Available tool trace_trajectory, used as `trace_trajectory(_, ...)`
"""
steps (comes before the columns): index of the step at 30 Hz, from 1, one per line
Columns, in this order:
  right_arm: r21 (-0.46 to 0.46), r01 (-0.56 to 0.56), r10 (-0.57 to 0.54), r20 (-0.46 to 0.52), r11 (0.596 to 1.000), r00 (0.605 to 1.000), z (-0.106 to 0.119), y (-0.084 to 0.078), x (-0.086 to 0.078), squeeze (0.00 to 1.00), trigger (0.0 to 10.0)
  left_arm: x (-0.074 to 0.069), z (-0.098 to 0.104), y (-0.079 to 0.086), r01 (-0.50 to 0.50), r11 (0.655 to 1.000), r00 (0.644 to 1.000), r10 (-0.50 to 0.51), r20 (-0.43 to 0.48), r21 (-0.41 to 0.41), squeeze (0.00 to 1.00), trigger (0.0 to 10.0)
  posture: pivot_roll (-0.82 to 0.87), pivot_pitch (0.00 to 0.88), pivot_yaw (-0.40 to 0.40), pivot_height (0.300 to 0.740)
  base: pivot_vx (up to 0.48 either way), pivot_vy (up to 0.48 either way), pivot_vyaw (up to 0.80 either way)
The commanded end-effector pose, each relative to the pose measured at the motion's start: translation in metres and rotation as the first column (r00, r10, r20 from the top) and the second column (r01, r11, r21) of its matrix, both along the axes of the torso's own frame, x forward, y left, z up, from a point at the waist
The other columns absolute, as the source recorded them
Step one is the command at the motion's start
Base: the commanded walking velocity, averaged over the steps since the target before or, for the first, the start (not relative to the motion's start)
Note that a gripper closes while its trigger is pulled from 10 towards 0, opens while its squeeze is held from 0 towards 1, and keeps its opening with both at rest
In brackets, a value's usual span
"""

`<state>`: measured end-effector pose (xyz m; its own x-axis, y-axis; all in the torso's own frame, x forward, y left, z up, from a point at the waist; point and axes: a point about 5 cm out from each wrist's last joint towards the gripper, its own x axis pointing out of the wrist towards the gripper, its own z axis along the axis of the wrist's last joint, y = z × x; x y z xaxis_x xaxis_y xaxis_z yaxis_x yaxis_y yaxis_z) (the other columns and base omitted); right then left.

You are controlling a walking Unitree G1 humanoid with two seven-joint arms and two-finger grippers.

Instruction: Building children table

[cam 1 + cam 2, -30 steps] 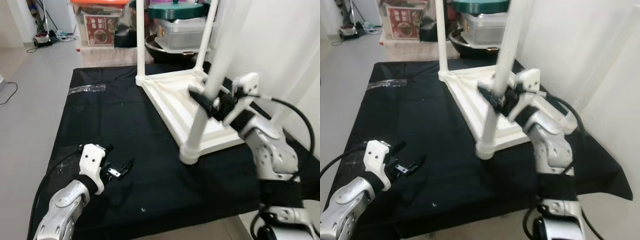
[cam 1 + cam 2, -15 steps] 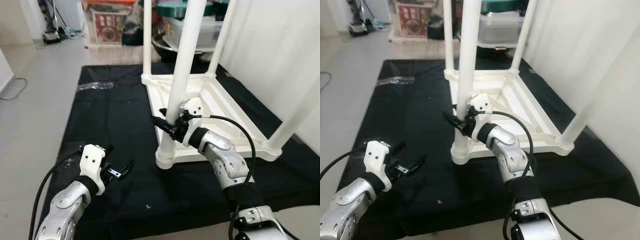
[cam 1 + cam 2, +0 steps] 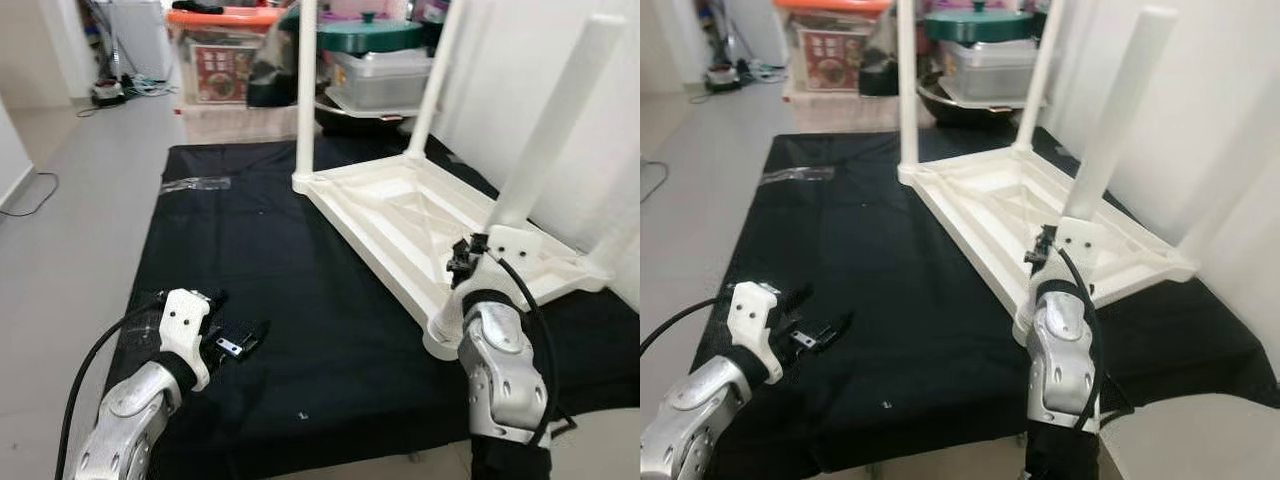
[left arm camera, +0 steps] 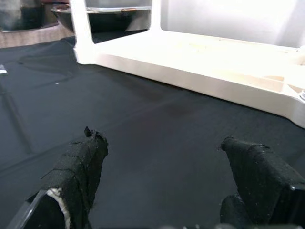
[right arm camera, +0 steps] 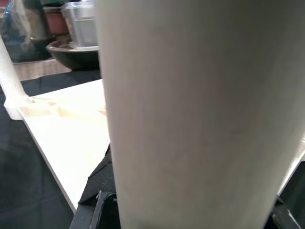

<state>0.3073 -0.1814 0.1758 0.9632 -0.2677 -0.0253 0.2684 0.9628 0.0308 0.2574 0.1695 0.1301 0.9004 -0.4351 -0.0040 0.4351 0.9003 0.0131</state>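
Observation:
A white children's table (image 3: 400,215) lies upside down on a black cloth (image 3: 250,260), its legs pointing up. The near leg (image 3: 545,130) rises tilted from the near corner. My right gripper (image 3: 462,262) is shut on the lower part of that leg; in the right wrist view the leg (image 5: 190,105) stands between the black fingers (image 5: 97,195). My left gripper (image 3: 240,340) hovers low over the cloth at the near left, open, with nothing between its fingers (image 4: 78,164). Two more legs (image 3: 306,90) stand at the far corners.
Behind the cloth stand a box with an orange lid (image 3: 222,55), a green-lidded pot (image 3: 370,35) and a clear container (image 3: 385,78). A clear plastic wrapper (image 3: 195,183) lies on the cloth's far left. A white wall (image 3: 600,150) runs along the right. Grey floor lies to the left.
The table's near corner, with the leg in my right gripper, has swung to the right. The left arm has stayed where it was. The head view has shifted a little.

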Motion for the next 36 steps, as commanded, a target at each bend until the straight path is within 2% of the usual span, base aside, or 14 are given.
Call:
trace_trajectory(1, 0.042, -0.067, 0.070, -0.075, 0.997, 0.995, -0.016, 0.008, 0.005, 0.11, 10.0, 0.000, -0.003, 0.001, 0.001, 1.000, 1.000, -0.001, -0.019, -0.003, 0.00, 10.0, 0.04, 0.000, -0.058, 0.740, 0.000, 0.000, 0.00)
trace_trajectory(2, 0.042, -0.067, 0.070, -0.075, 0.997, 0.995, -0.016, 0.008, 0.005, 0.11, 10.0, 0.000, -0.003, 0.001, 0.001, 1.000, 1.000, -0.001, -0.019, -0.003, 0.00, 10.0, 0.04, 0.000, -0.058, 0.740, 0.000, 0.000, 0.00)
trace_trajectory(3, 0.062, -0.141, 0.142, -0.008, 0.988, 0.990, -0.005, 0.014, 0.010, 1.00, 10.0, 0.000, -0.003, 0.001, 0.000, 1.000, 1.000, 0.000, -0.019, -0.003, 0.00, 10.0, 0.04, 0.000, -0.064, 0.740, 0.000, 0.000, 0.00)
trace_trajectory(4, 0.055, -0.194, 0.191, 0.055, 0.980, 0.980, 0.010, 0.016, 0.016, 0.00, 10.0, 0.000, -0.003, 0.001, -0.002, 1.000, 1.000, 0.002, -0.018, -0.005, 0.00, 10.0, 0.04, 0.000, -0.064, 0.740, 0.000, 0.000, 0.00)
trace_trajectory(9, 0.048, -0.427, 0.413, 0.181, 0.903, 0.893, 0.042, 0.020, 0.027, 0.00, 10.0, 0.000, -0.003, 0.002, -0.007, 1.000, 1.000, 0.007, -0.015, -0.009, 0.00, 10.0, 0.04, 0.000, -0.069, 0.740, 0.000, 0.000, 0.00)
trace_trajectory(16, -0.095, -0.929, 0.934, 0.069, 0.357, 0.351, 0.046, 0.040, 0.000, 0.00, 10.0, 0.002, -0.002, 0.001, -0.001, 1.000, 1.000, 0.001, -0.014, -0.015, 0.00, 10.0, 0.04, 0.000, -0.073, 0.740, 0.000, 0.000, 0.00)
trace_trajectory(20, -0.083, -0.962, 0.966, 0.018, 0.259, 0.259, 0.020, 0.075, 0.000, 0.00, 10.0, 0.003, -0.002, -0.001, -0.002, 1.000, 1.000, 0.002, -0.013, -0.015, 0.00, 10.0, 0.06, 0.000, -0.083, 0.740, 0.000, 0.000, 0.00)
trace_trajectory(25, -0.065, -0.961, 0.963, 0.026, 0.268, 0.266, 0.015, 0.086, 0.002, 0.00, 10.0, 0.003, -0.003, -0.001, -0.005, 1.000, 1.000, 0.005, -0.013, -0.015, 0.00, 10.0, 0.07, 0.000, -0.089, 0.740, 0.000, 0.000, 0.00)
trace_trajectory(29, -0.016, -0.909, 0.906, 0.088, 0.416, 0.413, 0.007, 0.102, 0.011, 0.00, 10.0, 0.000, -0.002, 0.000, -0.009, 1.000, 1.000, 0.009, -0.014, -0.017, 0.00, 10.0, 0.07, 0.000, -0.083, 0.740, 0.000, 0.000, 0.00)
trace_trajectory(30, 0.014, -0.890, 0.884, 0.103, 0.456, 0.455, 0.006, 0.098, 0.012, 0.00, 0.0, 0.000, -0.002, 0.000, -0.008, 1.000, 1.000, 0.008, -0.014, -0.017, 0.00, 10.0, 0.06, 0.000, -0.080, 0.740, 0.000, 0.000, 0.00)
trace_trajectory(31, 0.014, -0.890, 0.884, 0.103, 0.456, 0.455, 0.006, 0.098, 0.012, 0.00, 0.0, 0.000, -0.002, 0.000, -0.008, 1.000, 1.000, 0.008, -0.014, -0.017, 0.00, 10.0, 0.06, 0.000, -0.080, 0.740, 0.000, 0.000, 0.00)
trace_trajectory(32, 0.048, -0.744, 0.743, 0.038, 0.667, 0.668, -0.003, 0.076, 0.022, 0.00, 0.0, 0.000, -0.002, 0.000, -0.004, 1.000, 1.000, 0.004, -0.015, -0.019, 0.00, 10.0, 0.05, 0.000, -0.078, 0.740, 0.000, 0.000, 0.00)
trace_trajectory(34, 0.048, -0.744, 0.743, 0.038, 0.667, 0.668, -0.003, 0.076, 0.022, 0.00, 0.0, 0.000, -0.002, 0.000, -0.004, 1.000, 1.000, 0.004, -0.015, -0.019, 0.00, 10.0, 0.05, 0.000, -0.078, 0.740, 0.000, 0.000, 0.00)
trace_trajectory(36, 0.060, -0.366, 0.370, -0.102, 0.929, 0.923, -0.019, 0.029, 0.025, 0.00, 0.0, -0.001, -0.001, -0.001, 0.000, 1.000, 1.000, 0.000, -0.015, -0.020, 0.00, 10.0, 0.04, 0.000, -0.076, 0.740, 0.000, 0.000, 0.00)
